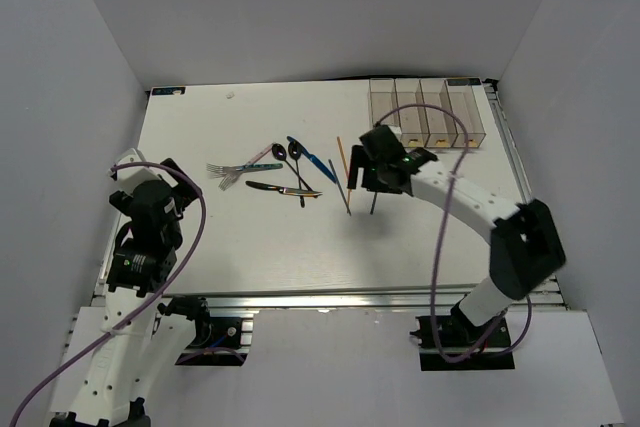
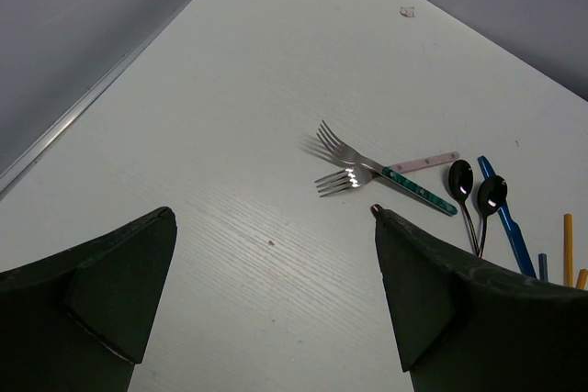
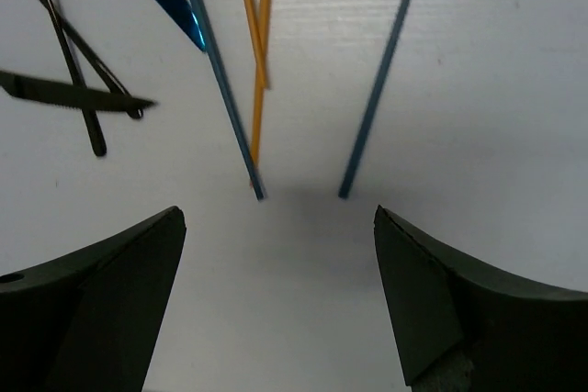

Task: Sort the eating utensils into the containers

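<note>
Setting: white table [image 1: 250,247] enclosed by plain white walls [image 1: 90,37], seen from above.
Left gripper [image 1: 178,185]: left of centre in the overhead view, held over bare tabletop. Fingers spread wide and gripping nothing, filling the two lower corners of the left wrist view [image 2: 273,218].
Forks [image 1: 230,169]: two, just right of the left gripper, lying flat with silver tines to the left and overlapping. One teal handle and one pink handle, at centre right of the left wrist view [image 2: 354,170].
Spoons [image 1: 286,152]: two, black, bowls side by side near the centre of the overhead view, right of the forks. Thin handles running toward the lower frame.
Dark knife [image 1: 282,187]: flat, below the spoon bowls, crossing the spoon handles.
Blue knife [image 1: 308,155]: angled, just right of the spoons.
Chopsticks [image 1: 344,175]: right of centre, running nearly vertical. In the right wrist view, orange sticks [image 3: 258,107] close against one dark stick [image 3: 220,71], with a second dark stick [image 3: 381,71] apart to the right.
Right gripper [image 1: 365,185]: right of centre, over the lower ends of the chopsticks. Fingers parted and empty, in the lower corners of the right wrist view [image 3: 276,218], with the stick ends just above the gap.
Containers [image 1: 428,112]: upper right, four clear bins joined in a row, each with a yellowish tag at its lower end.
</note>
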